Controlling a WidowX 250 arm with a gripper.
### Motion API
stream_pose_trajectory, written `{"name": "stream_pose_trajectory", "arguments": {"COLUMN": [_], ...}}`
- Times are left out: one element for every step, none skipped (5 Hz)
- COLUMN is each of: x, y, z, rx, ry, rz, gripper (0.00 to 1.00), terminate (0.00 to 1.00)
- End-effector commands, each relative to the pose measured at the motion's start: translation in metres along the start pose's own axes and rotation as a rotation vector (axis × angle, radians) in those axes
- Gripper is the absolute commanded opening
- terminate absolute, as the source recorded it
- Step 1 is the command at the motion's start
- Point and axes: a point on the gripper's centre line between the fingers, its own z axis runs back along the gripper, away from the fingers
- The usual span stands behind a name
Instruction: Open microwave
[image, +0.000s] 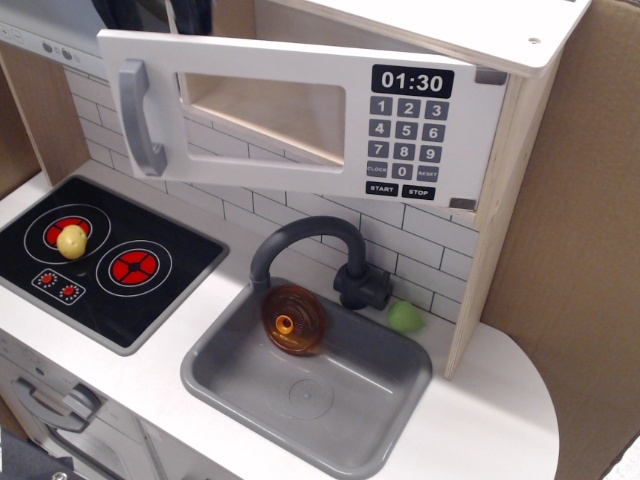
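At the far left a black stovetop (95, 262) is set into the white counter (480, 420), with two red burner rings; a small yellow ball-like toy (72, 241) sits on the left ring. Along the top left edge, dark parts of the robot arm (150, 14) show behind the door's upper corner, cut off by the frame; the gripper (193, 14) is mostly out of view, so whether its fingers are apart or together cannot be told, and it holds nothing that can be seen.

The microwave (300, 115) hangs above the counter, built into a pale wooden cabinet. Its white door is swung partly outward at the left, hinged at the right, leaving the wooden interior visible through the clear window and above the door's top edge. The grey bar handle (137, 115) stands upright near the door's left edge. On the door's right, a black clock panel reads "01:30"; below it the keypad shows 1 to 9, then CLOCK, 0, RESET, and START and STOP.

Below, a dark grey curved faucet (318, 255) rises over a grey sink (300, 385). An orange translucent plate (293, 319) leans inside the sink against its back wall. A green ball (405, 317) rests on the counter right of the faucet base, beside the cabinet's wooden side.
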Motion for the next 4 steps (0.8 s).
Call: {"name": "stream_pose_trajectory", "arguments": {"x": [-0.022, -0.04, -0.049, -0.056], "y": [-0.033, -0.06, -0.084, -0.11], "z": [-0.008, -0.008, -0.009, -0.011], "rx": [0.063, 0.029, -0.051, -0.109], "ry": [0.086, 0.104, 0.099, 0.082], "rz": [-0.086, -0.164, -0.197, -0.207], "gripper": [1.0, 1.0, 1.0, 1.0], "terminate": [0.0, 0.0, 0.0, 0.0]}}
